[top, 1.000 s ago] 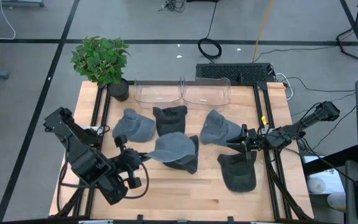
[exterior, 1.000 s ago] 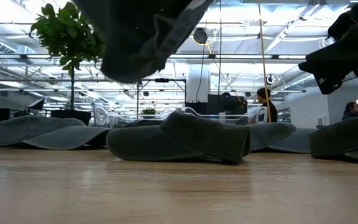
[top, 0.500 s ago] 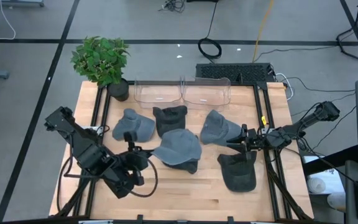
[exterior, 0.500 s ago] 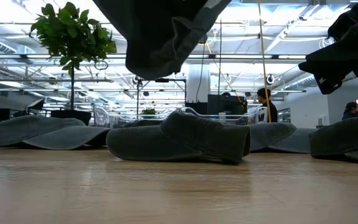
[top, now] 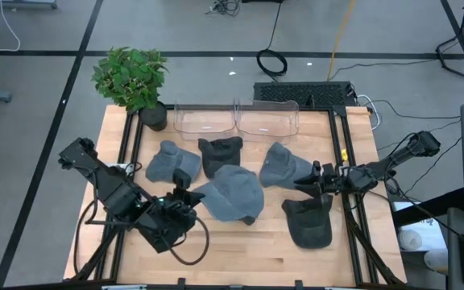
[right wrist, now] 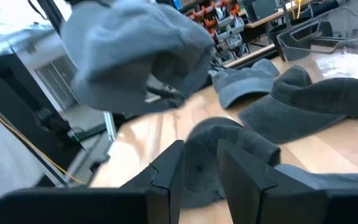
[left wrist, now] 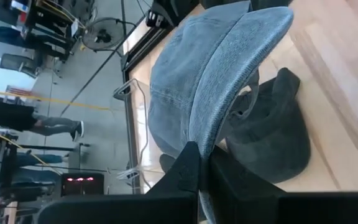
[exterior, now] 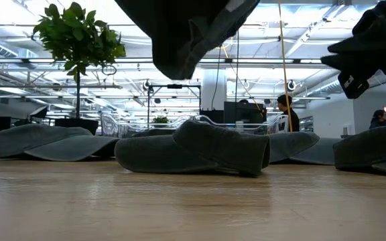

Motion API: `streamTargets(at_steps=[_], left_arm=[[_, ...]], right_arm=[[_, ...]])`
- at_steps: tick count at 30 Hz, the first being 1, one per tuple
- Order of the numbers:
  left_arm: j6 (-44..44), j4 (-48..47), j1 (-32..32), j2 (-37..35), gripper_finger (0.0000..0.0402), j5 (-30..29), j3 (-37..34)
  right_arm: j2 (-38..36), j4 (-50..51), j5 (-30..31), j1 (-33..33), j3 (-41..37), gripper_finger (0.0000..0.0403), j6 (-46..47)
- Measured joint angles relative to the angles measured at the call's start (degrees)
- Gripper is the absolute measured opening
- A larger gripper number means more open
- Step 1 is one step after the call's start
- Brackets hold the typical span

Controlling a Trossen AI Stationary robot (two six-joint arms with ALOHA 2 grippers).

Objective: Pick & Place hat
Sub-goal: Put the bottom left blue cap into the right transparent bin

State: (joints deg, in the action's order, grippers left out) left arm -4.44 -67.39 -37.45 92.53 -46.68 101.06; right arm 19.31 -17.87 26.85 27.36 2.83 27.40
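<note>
Six hats show from above, and the one that matters, the light grey hat (top: 232,192), hangs off the table (top: 240,258), out from the clear bins (top: 236,119) toward my side of the wood. My left gripper (top: 190,196) has it by the brim, jaws pinched tight on the cloth, on the potted plant's side of the bins. Half under it lies a dark hat (top: 250,216). My right gripper (top: 308,179) waits on the bins' other side, near a grey hat (top: 283,165) and apart from it. Three more hats lie on the boards; two of them sit just in front of the bins.

From table height, the light grey hat (exterior: 186,30) hangs high, clear of the dark hat (exterior: 193,154) resting flat in front of the bins. My right gripper (exterior: 370,50) is also up in the air. A person (exterior: 287,110) stands in the room behind the bins.

Through my left wrist camera, both fingers meet on the brim's edge with no gap, and the crown swells out beyond them, with the dark hat (left wrist: 272,130) on the wood below.

Through my right wrist camera, my fingers (right wrist: 166,171) stand a narrow way apart with nothing between them. Past them the light grey hat (right wrist: 135,56) floats above the table, with the bins far off to one side.
</note>
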Motion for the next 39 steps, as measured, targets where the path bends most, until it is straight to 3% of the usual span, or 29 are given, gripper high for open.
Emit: streamTargets(at_steps=[20,24,33,39], left_arm=[[-14.69,1.74,2.56,-1.77,0.0010,-7.29,-0.04],[-21.99,4.39,4.16,-2.82,0.0010,-10.26,-0.04],[-42.46,5.85,8.08,-3.75,0.0010,-9.36,-0.04],[-53.41,13.48,9.86,-3.76,0.0010,-3.56,-0.04]], right_arm=[[-0.02,-3.56,0.13,-0.01,0.00,0.0089,0.45],[0.00,-6.35,0.40,-0.01,0.00,0.0089,1.53],[-0.02,-26.31,16.28,-0.02,0.01,0.0089,11.99],[0.04,-29.92,16.29,-0.01,2.65,0.0112,9.67]])
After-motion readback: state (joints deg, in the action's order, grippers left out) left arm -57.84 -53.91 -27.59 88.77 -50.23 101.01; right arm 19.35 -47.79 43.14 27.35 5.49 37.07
